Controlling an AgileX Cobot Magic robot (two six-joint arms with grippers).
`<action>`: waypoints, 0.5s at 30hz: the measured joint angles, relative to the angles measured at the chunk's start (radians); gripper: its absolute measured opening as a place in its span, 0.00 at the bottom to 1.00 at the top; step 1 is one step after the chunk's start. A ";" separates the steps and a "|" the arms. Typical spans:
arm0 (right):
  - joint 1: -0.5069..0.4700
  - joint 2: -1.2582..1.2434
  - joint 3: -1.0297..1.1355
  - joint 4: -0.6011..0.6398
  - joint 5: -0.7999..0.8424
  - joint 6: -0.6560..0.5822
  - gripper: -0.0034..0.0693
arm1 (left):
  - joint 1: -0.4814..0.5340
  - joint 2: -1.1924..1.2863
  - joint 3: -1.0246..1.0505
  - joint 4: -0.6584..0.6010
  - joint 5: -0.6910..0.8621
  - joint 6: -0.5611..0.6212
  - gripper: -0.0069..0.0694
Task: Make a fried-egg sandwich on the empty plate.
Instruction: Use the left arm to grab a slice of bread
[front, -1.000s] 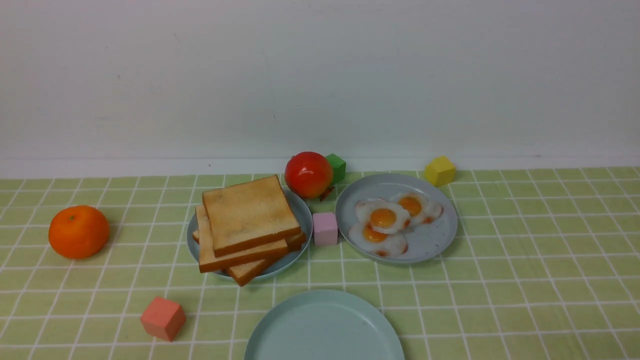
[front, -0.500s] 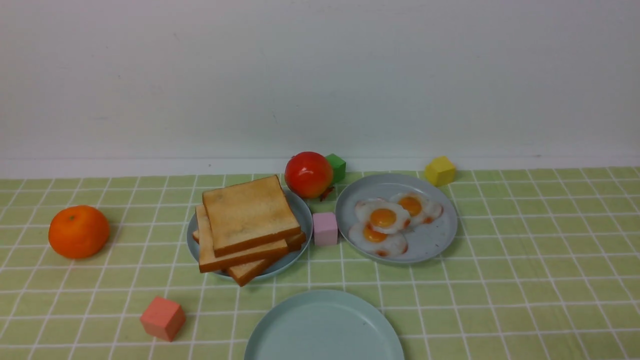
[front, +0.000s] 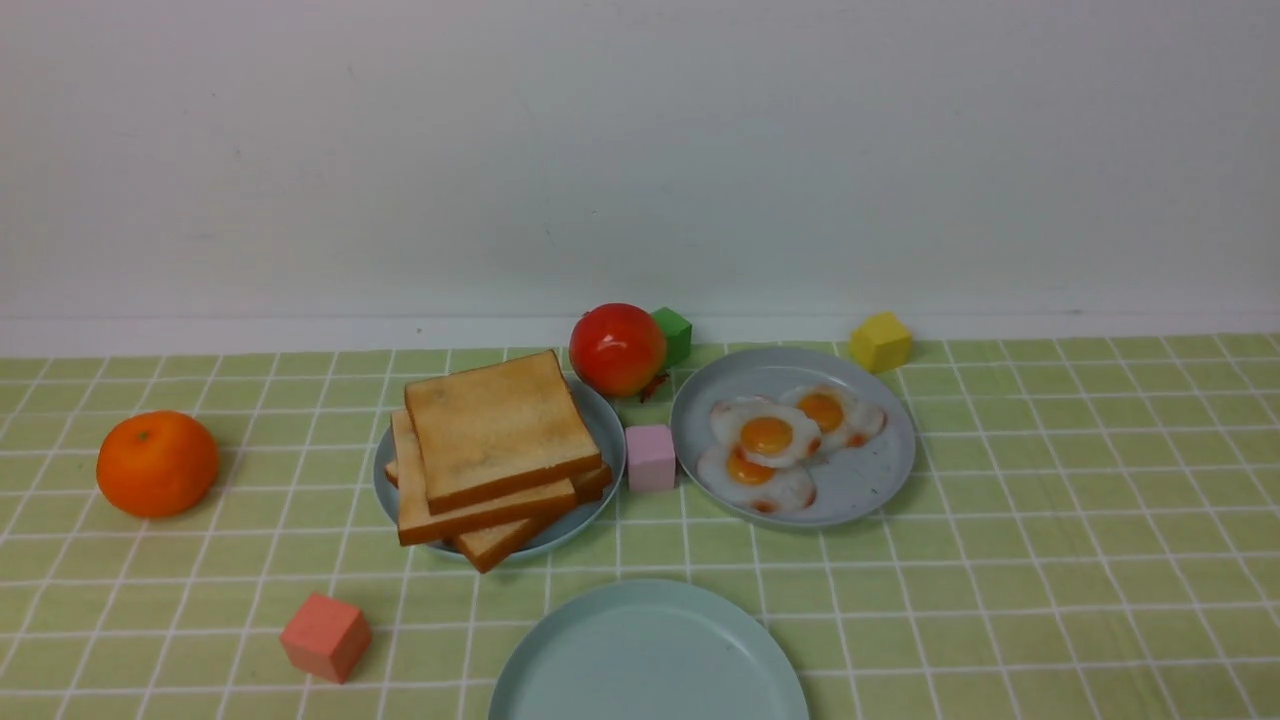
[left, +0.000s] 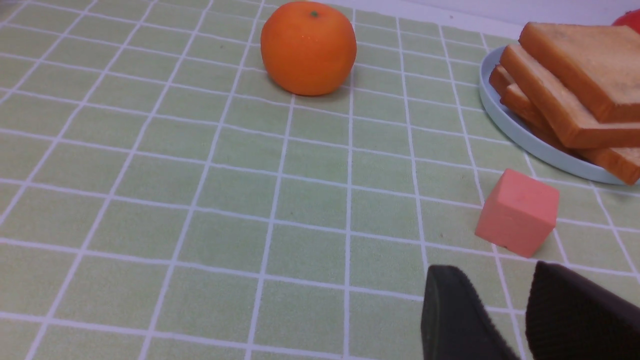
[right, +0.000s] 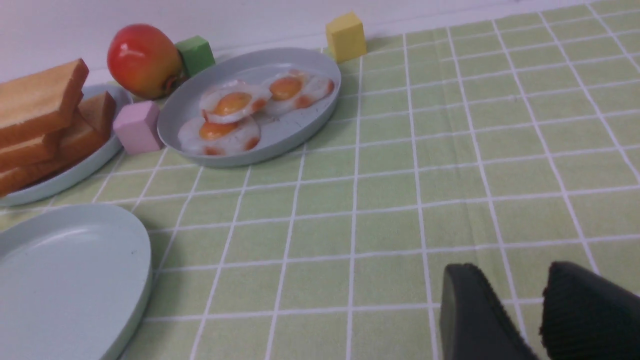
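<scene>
Toast slices (front: 505, 430) stacked, three fried eggs (front: 766, 437) (yolks up), two tools' (left: 490, 310) fingertips apart.

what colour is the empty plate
Pale mint-blue and plain, best seen in the front view: the empty plate.

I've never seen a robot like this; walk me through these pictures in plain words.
It is a two-armed robot. One camera sits between the arms, looking forward; the other two ride on the left and right wrists.

Each wrist picture shows dark fingertips: the left gripper and right gripper both stand open, holding nothing.

On the green checked cloth, a bare mint plate lies nearest. Beyond it, one plate carries stacked toast slices, and a grey plate carries three fried eggs. Around them are an orange, a red fruit and four small blocks.
</scene>
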 joint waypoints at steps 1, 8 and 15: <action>0.000 0.000 0.001 -0.004 -0.027 0.000 0.38 | 0.000 0.000 0.000 0.009 -0.010 0.004 0.40; 0.000 0.000 0.001 -0.022 -0.395 0.000 0.38 | 0.000 0.000 0.000 0.007 -0.247 -0.059 0.40; 0.000 0.000 0.001 -0.030 -0.545 0.000 0.38 | 0.000 0.000 0.000 -0.004 -0.413 -0.128 0.40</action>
